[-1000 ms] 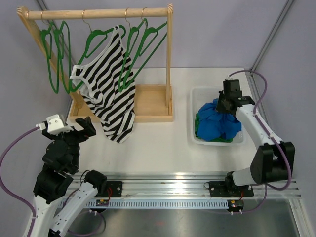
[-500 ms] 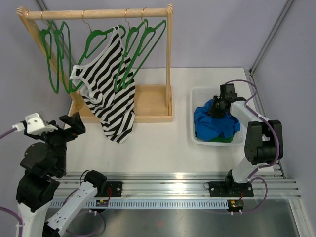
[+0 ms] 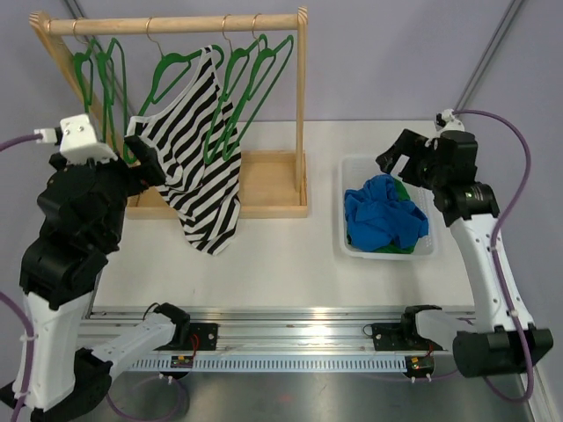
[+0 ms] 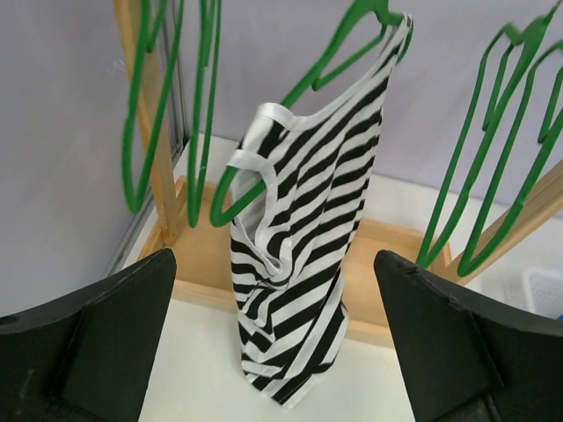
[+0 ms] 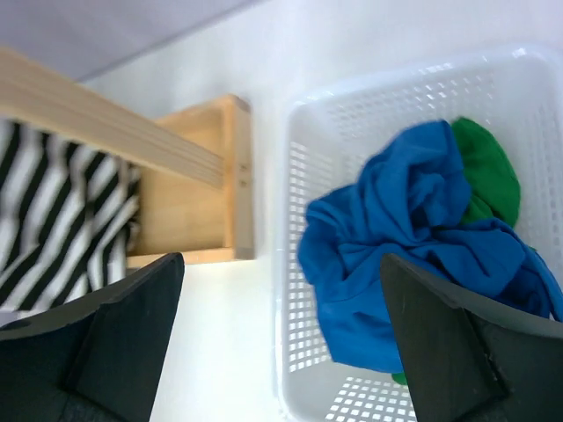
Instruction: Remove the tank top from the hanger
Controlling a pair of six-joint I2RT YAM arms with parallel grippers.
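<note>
Left fingers (image 4: 97, 325): apart, empty.
Right fingers (image 5: 457, 334): apart, empty.
Tank top (image 4: 299, 220): on hanger (image 4: 222, 189), at twelve o'clock from Left fingers.

Robotics lab cell. The left arm (image 3: 75, 220) and right arm (image 3: 482, 242) bolt to an aluminium rail (image 3: 299, 318) at the white bench (image 3: 281, 264) (bare partition walls (image 3: 378, 61) around).

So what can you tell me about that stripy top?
The top looks like soft cloth, with black and white stripes and white edging round the arm and neck holes. It hangs crooked on a green hanger from the wooden rail, one strap high by the hook, the other slipped low. Its bottom droops past the rack's wooden base. The open left gripper is near, not touching it.
</note>
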